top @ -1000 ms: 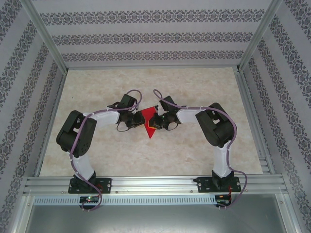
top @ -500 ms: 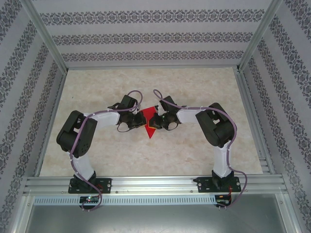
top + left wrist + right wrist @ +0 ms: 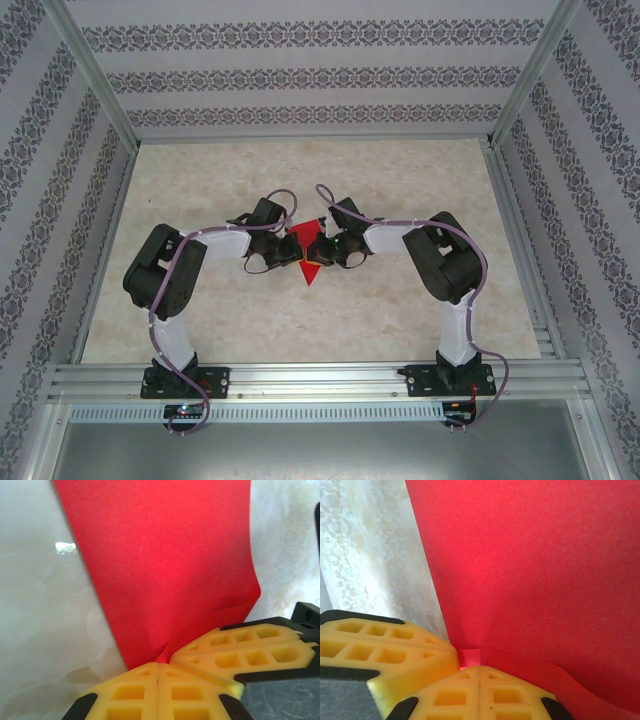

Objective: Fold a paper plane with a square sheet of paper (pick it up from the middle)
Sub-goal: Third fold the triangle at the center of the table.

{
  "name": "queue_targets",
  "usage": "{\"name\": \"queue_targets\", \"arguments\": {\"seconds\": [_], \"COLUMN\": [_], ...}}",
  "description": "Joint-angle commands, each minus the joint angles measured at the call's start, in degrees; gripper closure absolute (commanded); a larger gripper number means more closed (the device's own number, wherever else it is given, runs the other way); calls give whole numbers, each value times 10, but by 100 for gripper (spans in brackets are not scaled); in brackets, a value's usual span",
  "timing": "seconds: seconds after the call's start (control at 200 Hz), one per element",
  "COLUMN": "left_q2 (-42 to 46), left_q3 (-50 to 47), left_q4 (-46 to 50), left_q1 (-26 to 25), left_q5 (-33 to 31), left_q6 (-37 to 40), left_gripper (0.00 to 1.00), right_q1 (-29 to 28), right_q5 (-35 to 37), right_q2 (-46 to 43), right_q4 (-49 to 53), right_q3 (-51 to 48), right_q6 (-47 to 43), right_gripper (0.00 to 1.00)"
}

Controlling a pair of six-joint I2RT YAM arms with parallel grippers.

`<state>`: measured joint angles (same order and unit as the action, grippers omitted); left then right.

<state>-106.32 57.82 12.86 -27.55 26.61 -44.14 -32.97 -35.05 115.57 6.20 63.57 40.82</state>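
The sheet of paper (image 3: 309,272) is bright red and folded to a triangle with its tip toward the arms, lying mid-table. My left gripper (image 3: 294,252) meets its left side and my right gripper (image 3: 318,252) its right side, tip to tip. In the left wrist view the red paper (image 3: 165,565) runs down into my left gripper (image 3: 158,669), whose yellow pads are shut on a small raised crease. The right gripper's fingers (image 3: 240,647) press in beside it. In the right wrist view my right gripper (image 3: 479,674) is shut on the same pinched fold of paper (image 3: 530,565), next to the left fingers (image 3: 380,650).
The pale marbled tabletop (image 3: 200,190) spreads around the paper. Aluminium frame posts and patterned walls (image 3: 60,150) close in the left, right and far sides, and a metal rail (image 3: 320,378) carries the arm bases along the near edge.
My left arm has swung inward to the right and its jaws have shut on the paper's crease. Less red shows between the two grippers. The right arm has stayed put.
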Motion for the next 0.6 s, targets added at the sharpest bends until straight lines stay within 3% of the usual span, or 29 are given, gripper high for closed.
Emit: {"name": "queue_targets", "arguments": {"seconds": [0.0,0.594], "left_q2": [-10,-28], "left_q3": [21,31], "left_q4": [-3,73], "left_q1": [-9,-20], "left_q5": [-12,-85], "left_q6": [-4,25], "left_gripper": [95,97], "right_q1": [5,25], "right_q5": [35,-45], "right_q2": [11,-62], "right_q4": [35,-73], "right_q3": [-20,-58], "right_q6": [-8,-7], "right_gripper": [100,100]}}
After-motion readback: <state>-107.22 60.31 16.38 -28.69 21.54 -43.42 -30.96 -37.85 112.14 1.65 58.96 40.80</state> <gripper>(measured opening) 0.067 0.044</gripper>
